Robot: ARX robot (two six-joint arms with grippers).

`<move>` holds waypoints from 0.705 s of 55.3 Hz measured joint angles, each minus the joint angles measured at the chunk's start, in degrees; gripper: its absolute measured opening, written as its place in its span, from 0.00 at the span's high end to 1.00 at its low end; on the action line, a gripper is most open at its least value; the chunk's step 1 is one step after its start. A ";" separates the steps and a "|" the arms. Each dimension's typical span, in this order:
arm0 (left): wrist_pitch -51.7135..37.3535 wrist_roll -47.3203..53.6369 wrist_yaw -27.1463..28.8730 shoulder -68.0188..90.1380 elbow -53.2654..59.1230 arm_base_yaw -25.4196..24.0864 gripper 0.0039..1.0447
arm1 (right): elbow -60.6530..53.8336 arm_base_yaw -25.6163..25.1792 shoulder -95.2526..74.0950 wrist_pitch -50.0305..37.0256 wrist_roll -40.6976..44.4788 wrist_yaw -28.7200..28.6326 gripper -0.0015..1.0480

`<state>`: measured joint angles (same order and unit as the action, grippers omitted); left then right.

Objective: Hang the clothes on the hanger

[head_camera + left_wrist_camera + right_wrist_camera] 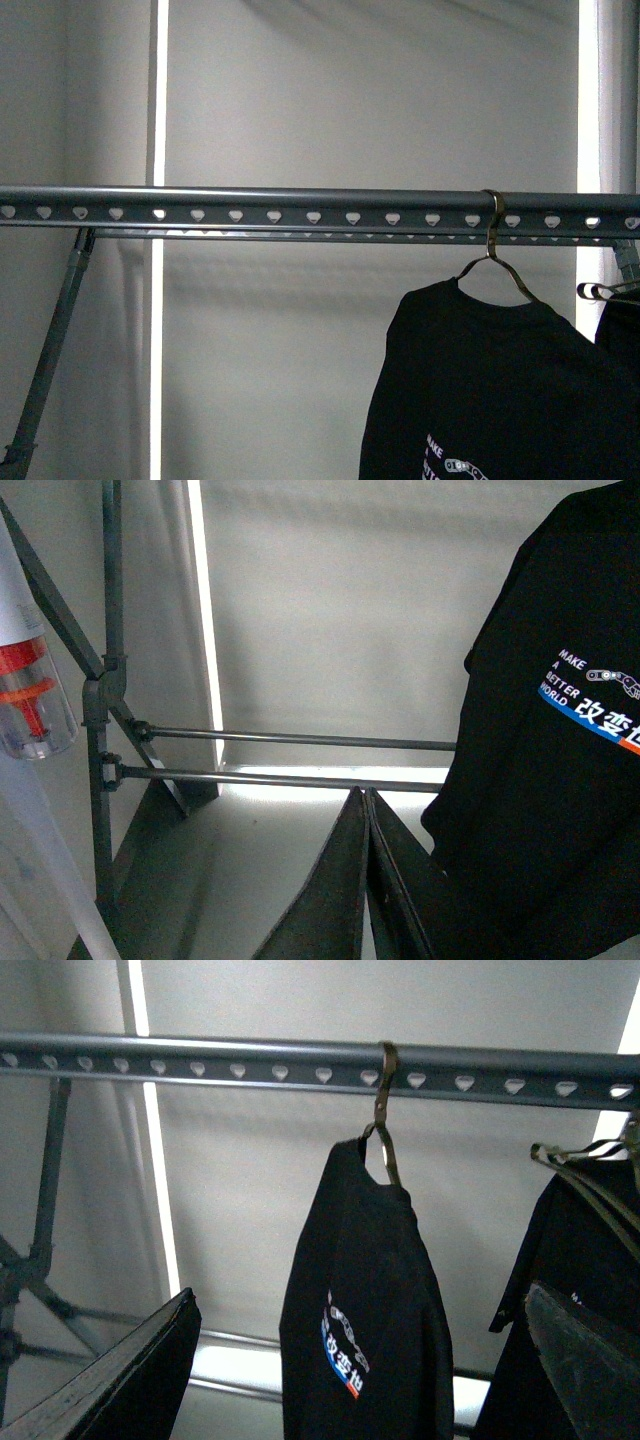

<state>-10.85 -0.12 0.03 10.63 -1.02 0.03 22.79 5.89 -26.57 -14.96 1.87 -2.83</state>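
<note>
With the black T-shirt on its hanger hooked over the rail at right of frame, the right gripper, spread wide and empty, should back straight away without brushing the cloth, as should the left gripper, pressed together.

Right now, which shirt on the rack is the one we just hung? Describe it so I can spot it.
Find the grey rail with its row of holes. On its right part a brass-coloured hanger carries the black T-shirt with white print; the neighbouring dark garment further right hangs on other hangers.

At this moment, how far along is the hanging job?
Essentially done: the black T-shirt sits on its hanger, hooked over the grey rail. Nothing is in hand: the right gripper is open and empty, the left gripper shut on nothing. Only arm retreat seems left.
</note>
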 joint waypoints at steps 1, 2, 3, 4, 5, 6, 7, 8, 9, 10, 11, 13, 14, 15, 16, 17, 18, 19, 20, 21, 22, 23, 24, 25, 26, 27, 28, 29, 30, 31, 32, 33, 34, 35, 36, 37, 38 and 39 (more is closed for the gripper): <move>0.24 0.00 0.02 -0.24 0.00 0.00 0.97 | -0.83 1.31 3.02 2.99 -0.24 2.86 0.11; 0.50 0.02 -0.02 -0.50 0.00 0.00 0.97 | -1.25 2.78 5.81 6.64 -0.42 6.10 0.14; 1.22 0.00 -0.02 -1.22 -0.02 0.00 0.97 | -1.62 4.00 8.37 9.81 -0.57 8.94 0.17; 1.60 0.00 -0.02 -1.55 -0.02 0.00 0.97 | -1.84 4.48 9.44 11.23 -0.66 10.05 0.19; 3.63 0.02 0.13 -2.99 -0.02 0.00 0.97 | -2.45 5.05 11.32 13.70 -0.74 11.41 0.22; 6.69 0.00 -0.02 -5.09 -0.02 0.00 0.97 | -3.26 5.16 12.83 15.82 -0.79 12.31 0.26; 7.69 0.02 -0.02 -5.97 -0.02 0.00 0.97 | -3.72 5.16 13.35 16.61 -0.83 12.41 0.27; 9.18 0.02 -0.02 -7.39 -0.02 0.00 0.97 | -4.74 4.98 14.10 17.62 -0.87 12.81 0.31; 9.94 0.02 -0.02 -8.68 -0.02 0.00 0.97 | -5.86 4.72 14.53 18.08 -0.94 12.90 0.34; 10.12 0.02 -0.02 -9.14 -0.02 0.00 0.97 | -6.36 4.57 14.69 18.18 -0.96 12.90 0.36; 10.29 0.02 -0.02 -9.77 -0.02 0.00 0.97 | -7.23 4.22 14.86 18.32 -1.03 12.66 0.39; 10.49 0.02 -0.02 -10.10 -0.02 0.00 0.97 | -8.41 3.65 15.15 18.32 -1.09 12.11 0.44; 10.58 0.02 -0.02 -10.19 -0.02 0.00 0.97 | -9.05 2.84 15.47 18.34 -1.11 10.93 0.48; 10.62 0.02 -0.02 -10.21 -0.02 0.00 0.97 | -9.57 1.62 15.76 18.34 -1.14 8.63 0.51; 10.64 0.02 -0.02 -10.21 -0.02 0.00 0.97 | -9.84 0.83 15.93 18.32 -1.11 7.23 0.53; 10.71 0.02 0.02 -10.23 -0.02 0.00 0.97 | -10.29 -0.77 16.33 18.27 -1.14 5.20 0.56; 10.71 0.02 0.00 -10.27 -0.02 0.00 0.97 | -10.73 -2.25 16.76 18.16 -1.11 4.04 0.59; 10.71 0.02 0.00 -10.27 -0.02 0.00 0.97 | -11.08 -3.37 17.14 18.01 -1.14 3.58 0.63; 10.71 0.02 -0.02 -10.27 -0.02 0.00 0.97 | -11.37 -4.33 17.62 17.90 -1.11 3.30 0.66; 10.71 0.02 -0.02 -10.29 -0.02 0.00 0.97 | -11.58 -4.63 17.77 17.75 -1.16 3.32 0.68; 10.71 0.02 0.02 -10.32 -0.02 0.00 0.97 | -11.87 -5.09 18.16 17.57 -1.18 3.41 0.71; 10.71 0.00 0.09 -10.34 -0.02 0.00 0.97 | -12.13 -5.38 18.49 17.42 -1.25 3.39 0.75; 10.71 0.02 0.11 -10.34 -0.02 0.00 0.97 | -12.28 -5.44 18.62 17.33 -1.25 3.37 0.76; 10.71 0.02 0.09 -10.38 -0.02 0.00 0.97 | -12.59 -5.53 18.91 17.18 -1.25 3.30 0.80; 10.71 0.02 0.07 -10.38 -0.02 0.00 0.97 | -12.92 -5.57 19.15 17.07 -1.25 3.10 0.83; 10.71 0.02 0.07 -10.38 -0.02 0.00 0.97 | -13.09 -5.60 19.26 17.05 -1.25 3.08 0.85; 10.71 0.02 0.04 -10.38 -0.02 0.00 0.97 | -13.46 -5.62 19.45 16.98 -1.25 2.78 0.88; 10.71 0.02 0.02 -10.38 -0.02 0.00 0.97 | -13.84 -5.62 19.58 16.92 -1.25 2.78 0.91; 10.73 0.02 0.02 -10.38 -0.02 0.00 0.97 | -14.01 -5.60 19.67 16.90 -1.25 2.78 0.93; 10.71 0.02 0.02 -10.38 -0.02 0.00 0.97 | -14.38 -5.60 19.85 16.81 -1.27 2.78 0.96; 10.71 0.02 0.02 -10.38 -0.02 0.00 0.97 | -14.75 -5.62 20.00 16.70 -1.22 2.80 0.99; 10.73 0.02 0.02 -10.38 -0.02 0.00 0.97 | -14.91 -5.62 20.09 16.68 -1.18 2.89 0.99; 10.73 0.02 0.02 -10.38 -0.02 0.00 0.97 | -15.23 -5.64 20.24 16.61 -1.25 2.93 0.98; 10.71 0.02 0.02 -10.38 -0.02 0.00 0.97 | -15.54 -5.66 20.41 16.52 -1.27 2.93 0.97; 10.71 0.02 0.02 -10.38 -0.02 0.00 0.97 | -15.91 -5.68 20.74 16.44 -1.27 2.93 0.98; 10.71 0.02 0.02 -10.38 -0.02 0.00 0.97 | -16.11 -5.70 20.96 16.37 -1.27 2.93 0.98; 10.73 0.02 0.02 -10.38 -0.02 0.00 0.97 | -16.37 -5.70 21.24 16.26 -1.27 2.91 0.98; 10.71 0.02 0.02 -10.38 -0.02 0.00 0.97 | -16.65 -5.70 21.49 16.15 -1.27 2.91 0.98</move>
<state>-0.14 -0.10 0.05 0.25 -1.04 0.03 6.13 0.19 -5.08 1.19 0.60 0.08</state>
